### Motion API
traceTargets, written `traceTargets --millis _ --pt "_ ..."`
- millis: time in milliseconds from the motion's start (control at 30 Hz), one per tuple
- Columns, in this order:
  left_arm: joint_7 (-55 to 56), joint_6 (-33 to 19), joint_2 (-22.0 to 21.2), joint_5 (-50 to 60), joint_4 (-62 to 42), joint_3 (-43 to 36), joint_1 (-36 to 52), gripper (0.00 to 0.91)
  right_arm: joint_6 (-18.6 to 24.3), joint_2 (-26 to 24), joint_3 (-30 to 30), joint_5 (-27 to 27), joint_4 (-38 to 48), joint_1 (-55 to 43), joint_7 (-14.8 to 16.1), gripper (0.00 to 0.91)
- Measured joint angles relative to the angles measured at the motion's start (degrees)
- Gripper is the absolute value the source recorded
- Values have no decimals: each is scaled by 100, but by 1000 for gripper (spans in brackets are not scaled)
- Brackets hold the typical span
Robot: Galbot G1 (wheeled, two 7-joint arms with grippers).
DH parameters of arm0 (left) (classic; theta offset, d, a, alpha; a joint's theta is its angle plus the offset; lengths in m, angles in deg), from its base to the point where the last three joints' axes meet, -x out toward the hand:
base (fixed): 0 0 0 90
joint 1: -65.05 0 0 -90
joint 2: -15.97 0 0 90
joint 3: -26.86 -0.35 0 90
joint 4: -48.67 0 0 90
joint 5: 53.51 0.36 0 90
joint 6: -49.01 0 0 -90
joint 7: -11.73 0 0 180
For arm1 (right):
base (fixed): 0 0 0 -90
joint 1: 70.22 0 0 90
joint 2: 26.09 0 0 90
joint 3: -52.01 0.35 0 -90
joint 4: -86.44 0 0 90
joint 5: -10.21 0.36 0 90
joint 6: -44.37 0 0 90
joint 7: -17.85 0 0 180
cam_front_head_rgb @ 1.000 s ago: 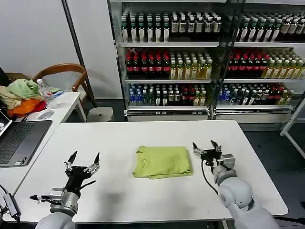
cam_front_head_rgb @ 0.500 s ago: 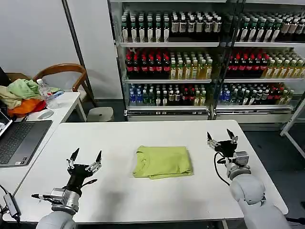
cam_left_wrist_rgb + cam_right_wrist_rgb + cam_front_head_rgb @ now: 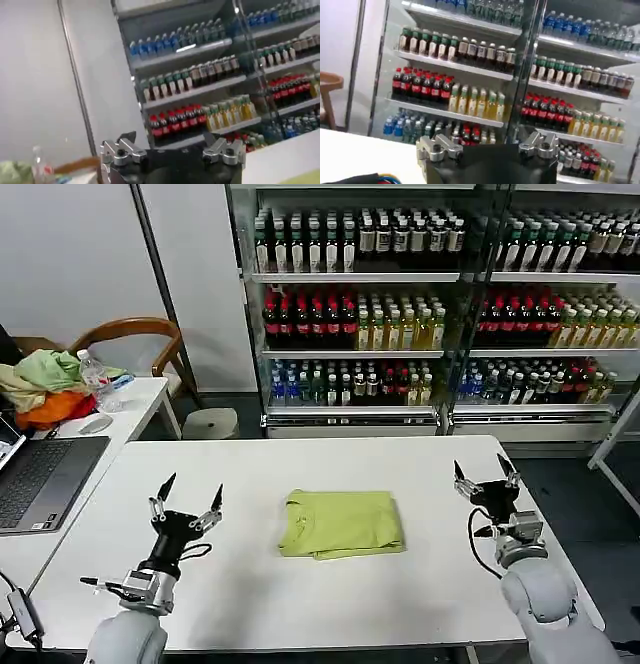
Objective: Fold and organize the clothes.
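Table (image 3: 300, 604): one white table carried the work, with a second white desk (image 3: 140, 399) beside it on the robot's left
T-shirt (image 3: 342, 522): one lime yellow-green T-shirt lay in the middle of the table as a flat folded rectangle, collar toward the robot's left, touched by neither gripper
Change, right gripper (image 3: 486, 474): over the last second it had drawn away from the T-shirt's right edge and out toward the table's right side, ending well apart from the cloth; its two fingers were spread wide and held nothing
Change, left gripper (image 3: 187, 496): it had lifted slightly and edged toward the T-shirt, yet sat well apart on the left; its two fingers were also spread wide and empty
Meaning for the task: with both grippers clear and the T-shirt unmoved, the fold looked finished, and only tidying or placing seemed left
Count, grippers: two, both empty
Count, folded garments on the table: one
Count, other items: one pale green and orange heap (image 3: 45, 384), one laptop (image 3: 40, 479) and one wooden chair (image 3: 130, 339) at the side desk
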Motion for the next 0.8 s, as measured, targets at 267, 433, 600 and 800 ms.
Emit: traceTargets --millis 267,433,600,800 --pt "-172 -340 62 149 -168 4 222 907 119 22 138 -157 -11 36 109 907" --pt "-312 -447 115 164 -230 57 282 907 176 10 195 -262 -4 61 183 907" --pt "-426 -515 152 58 -272 37 341 907 263 -54 243 -410 -48 125 329 907" --pt "-546 -570 115 -160 -298 -11 378 907 276 -62 220 -579 -30 110 422 907"
